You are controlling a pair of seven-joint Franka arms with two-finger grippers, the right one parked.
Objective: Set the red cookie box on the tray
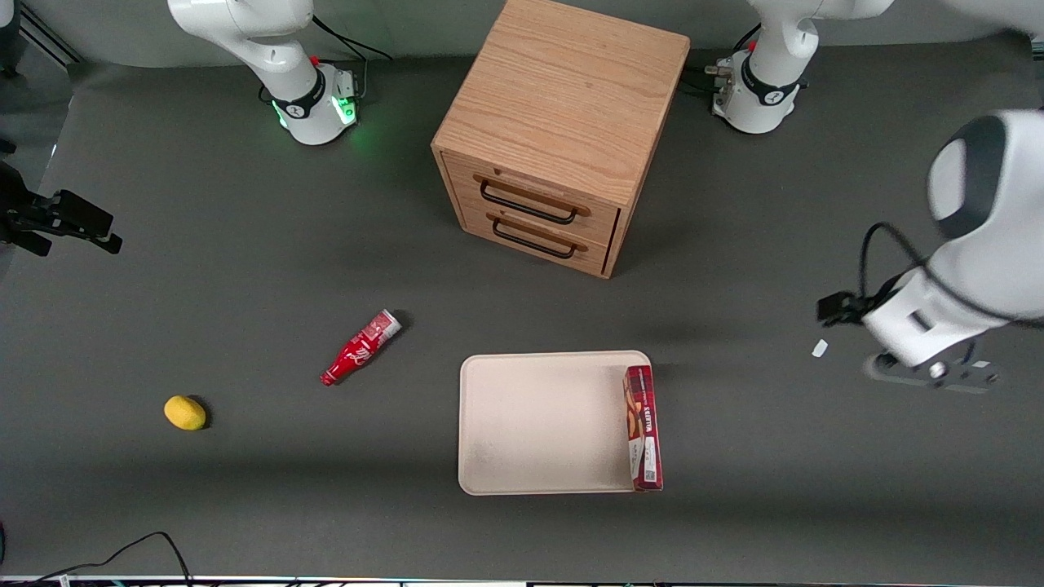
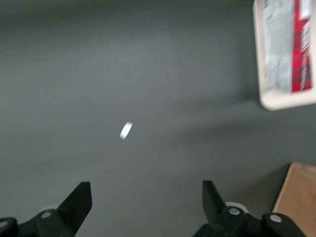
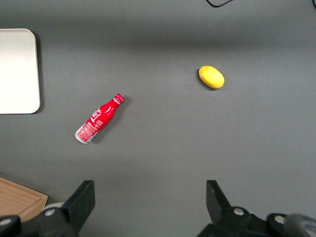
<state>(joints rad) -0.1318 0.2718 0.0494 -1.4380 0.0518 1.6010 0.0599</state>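
Note:
The red cookie box (image 1: 643, 428) is a long dark-red plaid carton. It lies along the edge of the cream tray (image 1: 538, 424) that is toward the working arm's end, partly on the rim. Its white-labelled end points toward the front camera. My left gripper (image 1: 930, 373) hovers over bare table, well apart from the tray toward the working arm's end. In the left wrist view the gripper (image 2: 146, 190) is open and empty, and the box (image 2: 302, 49) and a tray corner (image 2: 281, 101) show. The right wrist view shows a bare part of the tray (image 3: 17, 69).
A wooden drawer cabinet (image 1: 555, 130) stands farther from the front camera than the tray. A small red bottle (image 1: 360, 347) and a yellow lemon (image 1: 185, 412) lie toward the parked arm's end. A small white scrap (image 1: 820, 348) lies on the table beside my gripper.

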